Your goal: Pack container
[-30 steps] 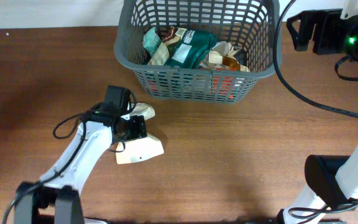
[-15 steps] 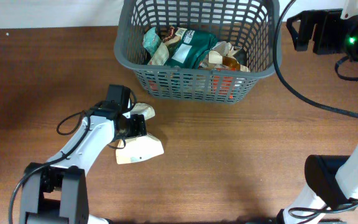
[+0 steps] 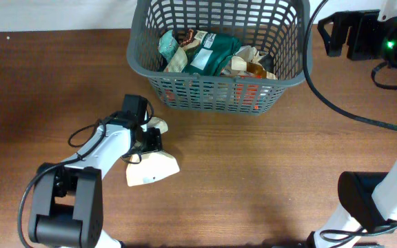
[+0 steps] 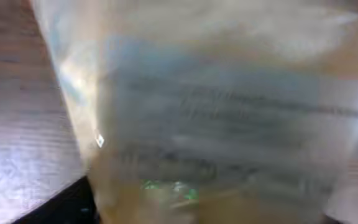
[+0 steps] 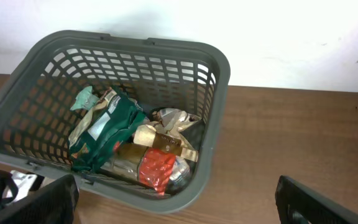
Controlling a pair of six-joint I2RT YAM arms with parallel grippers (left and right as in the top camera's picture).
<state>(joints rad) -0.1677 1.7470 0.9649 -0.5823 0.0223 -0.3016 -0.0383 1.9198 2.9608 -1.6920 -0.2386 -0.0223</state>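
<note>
The left gripper [image 3: 150, 141] presses down on one cream, glossy packet [image 3: 154, 169] lying on the wood-grain table [image 3: 253, 172]. Its wrist view is only a blur of printed film, so I cannot tell whether the jaws are clamped. The white left arm [image 3: 98, 151] slants up from 7 o'clock, wrist bent down. At 1 o'clock stands one dark grey basket [image 3: 212, 93], with slotted plastic walls and rounded corners. It holds one green packet [image 3: 212, 55], one red packet [image 5: 157, 168] and some crumpled cream ones. At the basket's 3 o'clock, the right gripper [image 5: 176, 186] hangs high with its fingers wide apart and empty.
</note>
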